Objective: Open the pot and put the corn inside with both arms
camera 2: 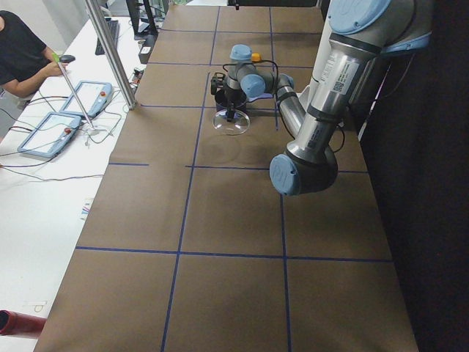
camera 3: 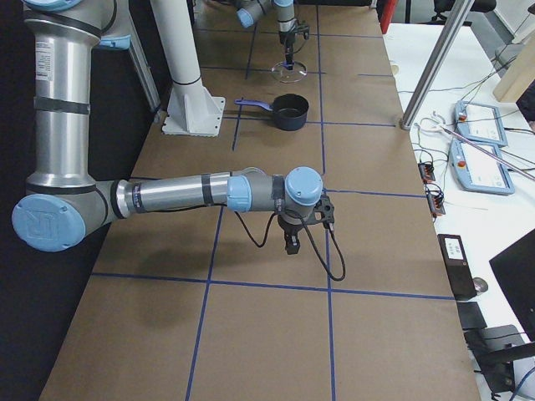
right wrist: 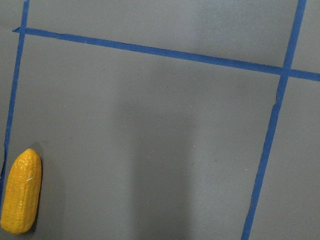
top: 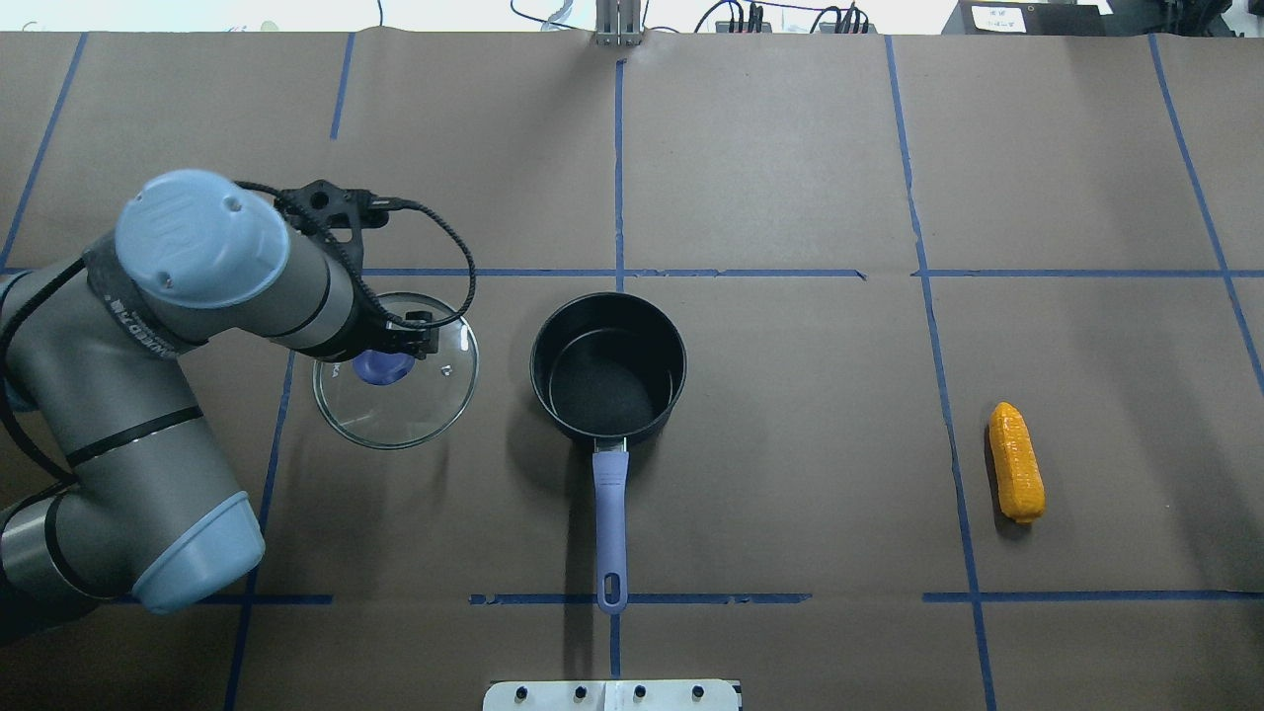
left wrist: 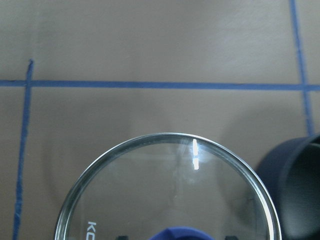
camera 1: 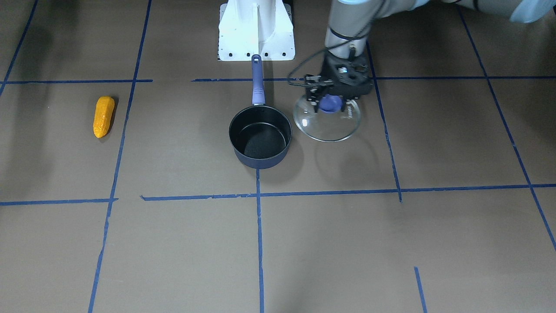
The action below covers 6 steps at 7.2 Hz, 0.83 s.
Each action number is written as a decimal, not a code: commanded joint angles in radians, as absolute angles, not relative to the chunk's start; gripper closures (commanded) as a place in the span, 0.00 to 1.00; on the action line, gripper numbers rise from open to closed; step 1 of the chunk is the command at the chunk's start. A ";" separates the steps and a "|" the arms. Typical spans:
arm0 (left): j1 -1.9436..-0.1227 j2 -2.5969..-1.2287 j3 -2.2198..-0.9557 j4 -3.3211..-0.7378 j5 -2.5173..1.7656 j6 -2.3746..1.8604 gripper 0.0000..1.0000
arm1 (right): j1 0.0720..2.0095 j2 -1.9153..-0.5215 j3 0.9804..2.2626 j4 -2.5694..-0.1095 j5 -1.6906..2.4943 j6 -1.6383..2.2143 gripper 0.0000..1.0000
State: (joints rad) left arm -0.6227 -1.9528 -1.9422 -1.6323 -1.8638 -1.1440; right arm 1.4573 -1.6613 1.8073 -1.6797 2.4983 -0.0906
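Both pointing down: left hand (camera 1: pixel 329 102) clamped on glass lid (camera 1: pixel 328 128) knob beside pot (camera 1: pixel 259 161); right hand (camera 3: pixel 291 243), empty, opening indiscernible.

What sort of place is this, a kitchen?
Likely a robotics lab: a table gridded with blue tape, the left arm holding a glass lid, and control pendants on a side bench.

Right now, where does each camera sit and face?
Front-facing: across the table, facing the base; left gripper holds lid.
Overhead: behind the base, looking down; left arm.
Exterior left: table end; left arm near.
Exterior right: opposite end; right arm near.
Left wrist: onto lid.
Right wrist: onto corn.
Front-facing and overhead share the pot.
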 commanded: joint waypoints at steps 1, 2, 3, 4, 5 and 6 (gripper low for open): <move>-0.617 -1.901 -1.812 -1.822 -1.901 -1.181 1.00 | 1.453 -1.661 1.807 -1.680 2.499 -0.091 0.00; -0.620 -1.882 -1.812 -1.818 -1.901 -1.177 0.96 | 1.447 -1.661 1.809 -1.680 2.499 -0.091 0.00; -0.620 -1.878 -1.812 -1.816 -1.901 -1.177 0.89 | 1.439 -1.661 1.809 -1.680 2.499 -0.091 0.00; -0.620 -1.878 -1.801 -1.818 -1.901 -1.177 0.24 | 1.416 -1.660 1.810 -1.680 2.499 -0.089 0.00; -0.621 -1.878 -1.816 -1.818 -1.899 -1.184 0.00 | 1.399 -1.658 1.813 -1.680 2.497 -0.057 0.00; -0.630 -1.878 -1.825 -1.816 -1.899 -1.186 0.00 | 1.361 -1.657 1.844 -1.678 2.496 0.056 0.00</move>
State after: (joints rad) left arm -0.6231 -1.8783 -1.8148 -1.8171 -1.8996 -1.1820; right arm 1.3997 -1.6586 1.8184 -1.6794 2.4975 -0.0436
